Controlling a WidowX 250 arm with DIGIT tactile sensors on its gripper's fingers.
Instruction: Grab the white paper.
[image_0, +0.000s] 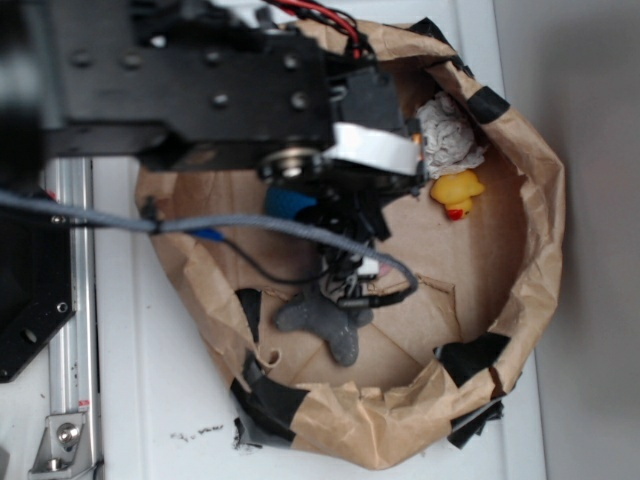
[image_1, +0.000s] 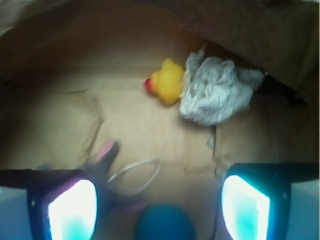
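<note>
The white paper (image_1: 217, 92) is a wrinkled off-white wad lying against the brown paper wall, touching a yellow rubber duck (image_1: 167, 82) on its left in the wrist view. In the exterior view the paper (image_0: 447, 135) sits at the upper right of the enclosure, just right of the arm. My gripper (image_1: 160, 207) is open and empty, its two fingers (image_1: 72, 210) spread wide at the bottom of the wrist view, well short of the paper. In the exterior view the gripper (image_0: 345, 222) is mostly hidden under the arm.
A blue ball (image_1: 165, 225) lies on the floor between my fingers, also showing in the exterior view (image_0: 290, 203). A grey plush rabbit (image_0: 325, 320) lies at the lower middle. The brown paper wall (image_0: 530, 260) with black tape rings the area.
</note>
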